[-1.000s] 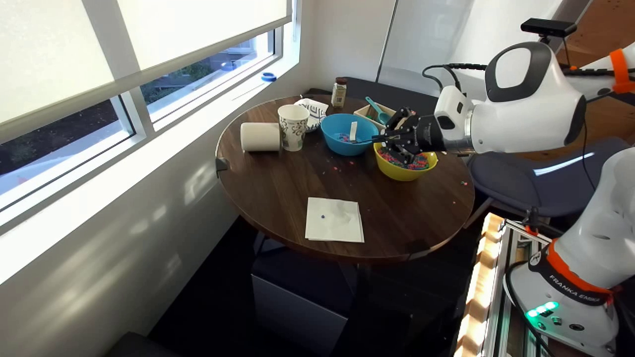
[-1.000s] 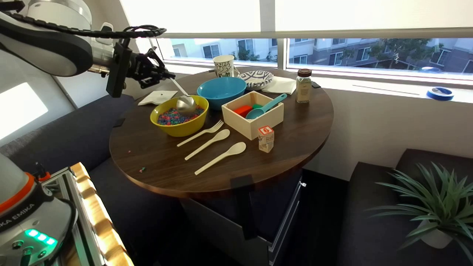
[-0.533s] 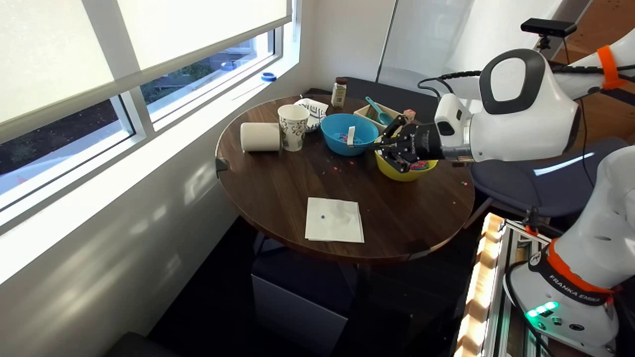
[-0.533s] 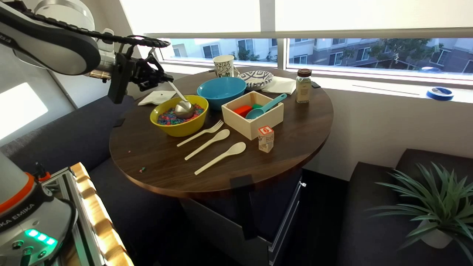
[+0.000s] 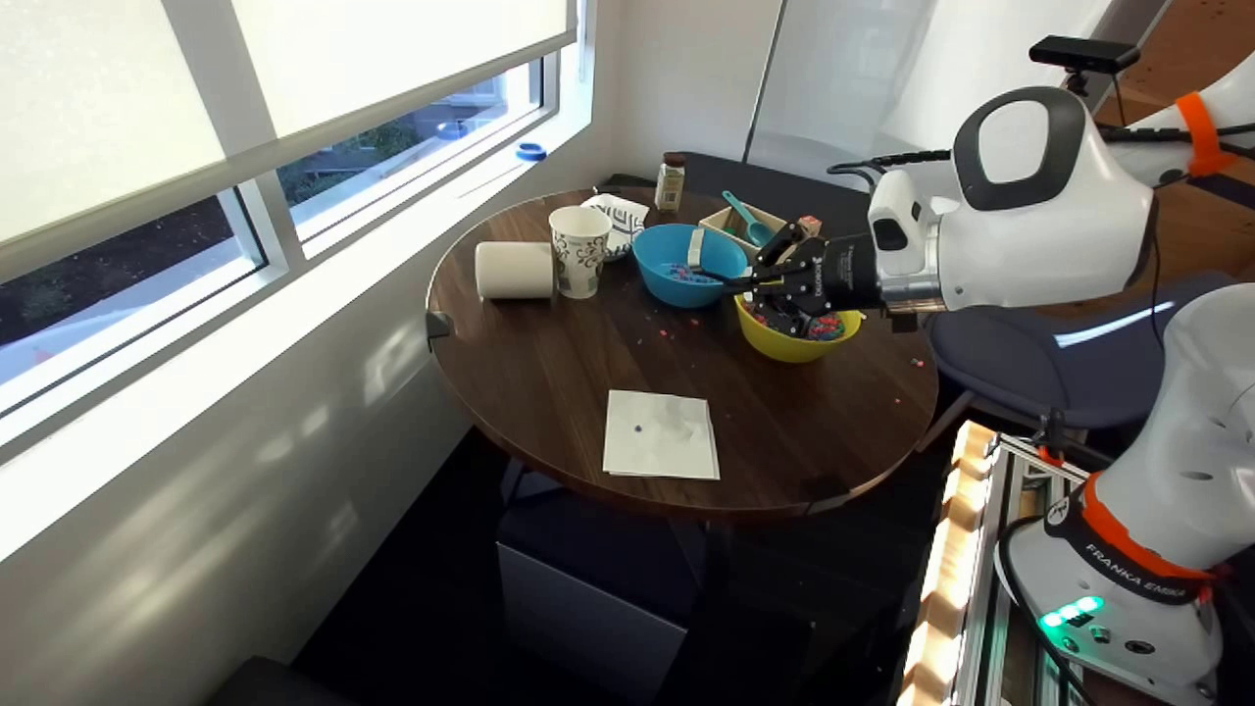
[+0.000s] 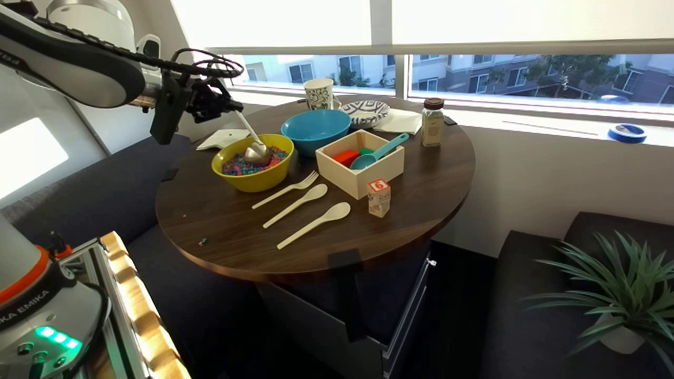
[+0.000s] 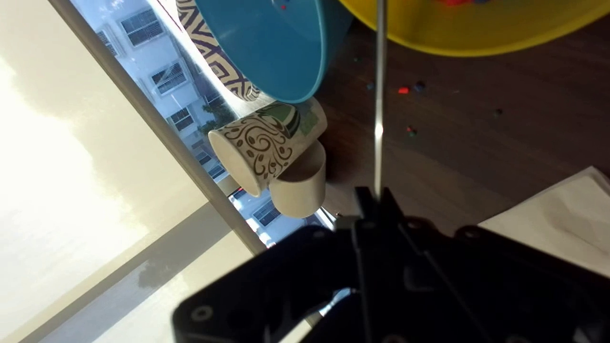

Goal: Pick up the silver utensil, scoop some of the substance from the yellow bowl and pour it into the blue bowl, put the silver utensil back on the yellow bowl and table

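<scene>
My gripper [image 6: 239, 107] is shut on the thin handle of the silver utensil [image 6: 257, 153], a ladle-like spoon. In the wrist view its handle [image 7: 379, 95] runs up from between the fingertips [image 7: 364, 202]. Its round head rests tilted in the substance [image 6: 237, 167], small red, blue and green bits in the yellow bowl [image 6: 253, 183]. I cannot see what the head holds. The blue bowl [image 6: 303, 143] stands beside the yellow bowl, with a few bits at its bottom in an exterior view [image 5: 686, 273]. Both bowls stand on the dark table [image 5: 578, 373].
A wooden box [image 6: 342, 176] with a teal scoop [image 6: 380, 152] stands by the blue bowl. A plastic fork [image 6: 289, 188], two plastic spoons, stacked blocks [image 6: 379, 199], a jar [image 6: 433, 123], paper cups [image 5: 579, 255] and napkins [image 5: 662, 436] lie around. Loose bits dot the table.
The utensil's head has moved down from near the rim into the bits, then away from the blue bowl. The gripper shifted slightly with it, and the yellow bowl slid a little.
</scene>
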Action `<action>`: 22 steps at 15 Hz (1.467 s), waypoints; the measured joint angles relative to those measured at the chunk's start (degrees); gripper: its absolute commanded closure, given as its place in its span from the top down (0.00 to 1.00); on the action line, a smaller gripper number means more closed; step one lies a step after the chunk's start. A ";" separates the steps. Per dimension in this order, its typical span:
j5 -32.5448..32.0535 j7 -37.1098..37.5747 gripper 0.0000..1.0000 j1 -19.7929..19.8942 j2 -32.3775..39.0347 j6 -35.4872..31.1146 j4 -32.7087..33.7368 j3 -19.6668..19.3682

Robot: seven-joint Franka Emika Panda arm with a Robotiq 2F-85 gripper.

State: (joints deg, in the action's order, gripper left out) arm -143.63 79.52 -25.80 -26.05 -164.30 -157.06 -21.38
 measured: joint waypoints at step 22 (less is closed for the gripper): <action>0.25 -29.46 0.01 -23.46 -32.78 -10.68 0.40 -54.65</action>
State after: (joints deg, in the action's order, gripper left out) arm -143.37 50.07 -49.26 -58.83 -174.98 -156.66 -76.03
